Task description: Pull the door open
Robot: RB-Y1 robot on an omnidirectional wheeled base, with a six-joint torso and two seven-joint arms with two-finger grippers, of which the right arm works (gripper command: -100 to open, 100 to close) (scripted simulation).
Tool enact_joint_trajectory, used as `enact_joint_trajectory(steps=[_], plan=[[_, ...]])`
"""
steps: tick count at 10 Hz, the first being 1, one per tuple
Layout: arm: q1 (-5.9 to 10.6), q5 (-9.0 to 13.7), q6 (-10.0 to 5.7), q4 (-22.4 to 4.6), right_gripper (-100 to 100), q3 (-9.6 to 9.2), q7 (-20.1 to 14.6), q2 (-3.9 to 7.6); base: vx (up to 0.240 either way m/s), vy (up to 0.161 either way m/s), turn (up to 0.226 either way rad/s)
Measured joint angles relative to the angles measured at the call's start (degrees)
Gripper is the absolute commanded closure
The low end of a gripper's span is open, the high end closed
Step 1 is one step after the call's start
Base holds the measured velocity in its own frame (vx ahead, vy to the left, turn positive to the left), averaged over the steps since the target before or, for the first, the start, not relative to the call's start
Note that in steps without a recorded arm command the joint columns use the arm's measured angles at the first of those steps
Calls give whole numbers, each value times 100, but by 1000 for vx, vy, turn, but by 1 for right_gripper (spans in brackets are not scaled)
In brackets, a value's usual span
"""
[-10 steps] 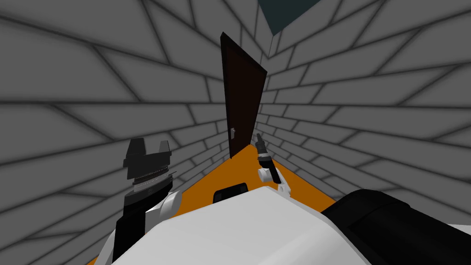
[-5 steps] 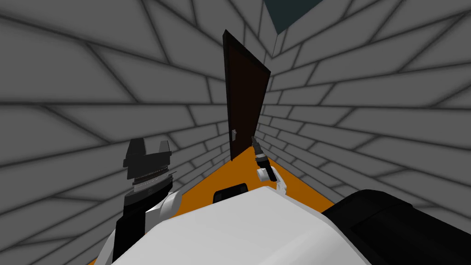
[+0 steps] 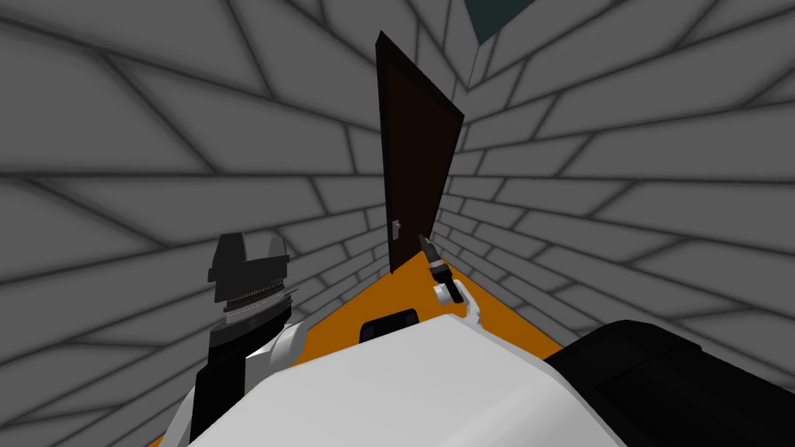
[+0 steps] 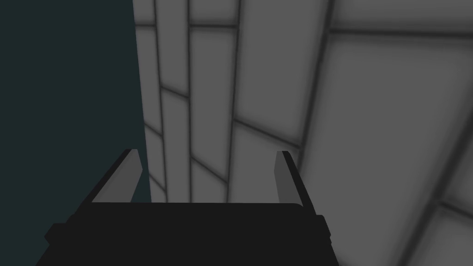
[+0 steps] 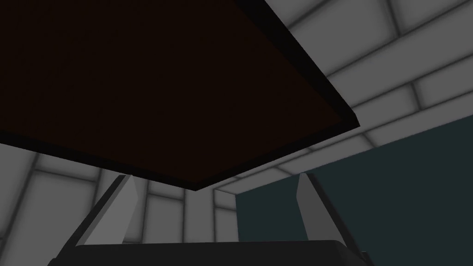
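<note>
dark brown door (image 3: 411,155) stands in the upper centre, between grey block walls (image 3: 155,155)
its small pale handle (image 3: 396,227) sits low on the left edge; the right gripper (image 3: 424,240) is close to its right, fingers spread apart; the left gripper (image 3: 254,247), lower left, is also parted

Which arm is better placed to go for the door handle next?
Right. The right claw, open, sits by the dark door, near its small handle; the left claw is raised off to the side, facing wall.
</note>
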State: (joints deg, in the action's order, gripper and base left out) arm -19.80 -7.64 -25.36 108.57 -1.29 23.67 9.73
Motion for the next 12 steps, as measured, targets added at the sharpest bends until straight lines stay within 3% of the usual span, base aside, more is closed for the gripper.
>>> enact_joint_trajectory(steps=[12], plan=[[569, -1143, -111, -1537, -100, -207, 1239, 489, 94, -37, 53]])
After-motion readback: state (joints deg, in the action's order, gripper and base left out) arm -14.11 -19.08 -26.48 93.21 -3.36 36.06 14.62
